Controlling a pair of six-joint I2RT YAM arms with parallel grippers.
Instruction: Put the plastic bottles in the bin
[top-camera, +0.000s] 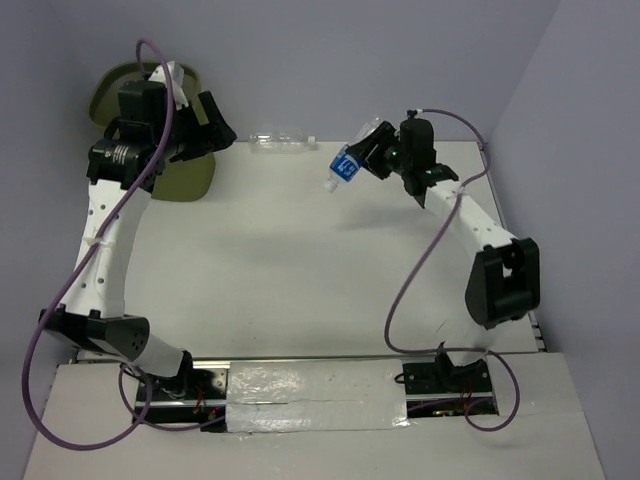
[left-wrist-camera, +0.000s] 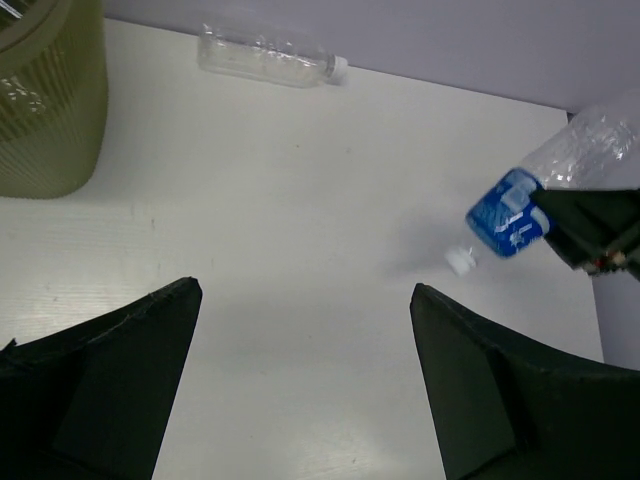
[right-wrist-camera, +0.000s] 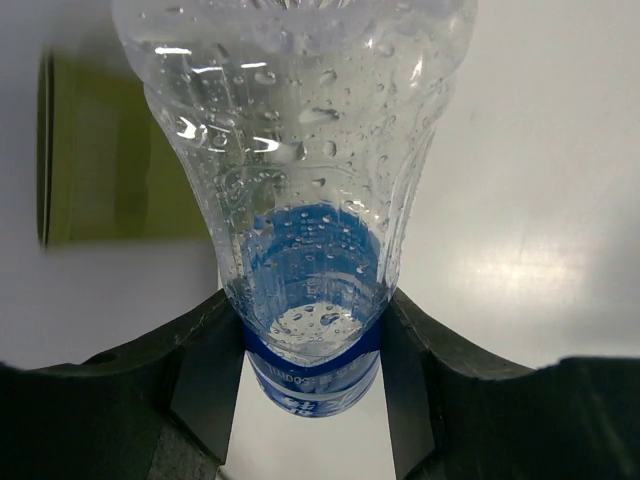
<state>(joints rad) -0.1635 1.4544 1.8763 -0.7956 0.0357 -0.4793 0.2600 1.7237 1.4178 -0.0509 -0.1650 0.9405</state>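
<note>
The olive-green bin (top-camera: 186, 181) stands at the table's back left; its ribbed wall shows in the left wrist view (left-wrist-camera: 45, 110) and it is blurred in the right wrist view (right-wrist-camera: 110, 160). My left gripper (top-camera: 216, 124) is open and empty beside the bin, above bare table (left-wrist-camera: 305, 300). A clear bottle (top-camera: 283, 143) lies on its side at the back edge (left-wrist-camera: 265, 55). My right gripper (top-camera: 375, 150) is shut on a blue-labelled bottle (top-camera: 344, 169), held tilted above the table with its white cap down (left-wrist-camera: 510, 215). The fingers clamp its clear body (right-wrist-camera: 310, 200).
The grey back wall runs just behind the lying bottle. A side wall closes the table's right edge (top-camera: 520, 160). A silver tape strip (top-camera: 315, 398) lies between the arm bases at the front.
</note>
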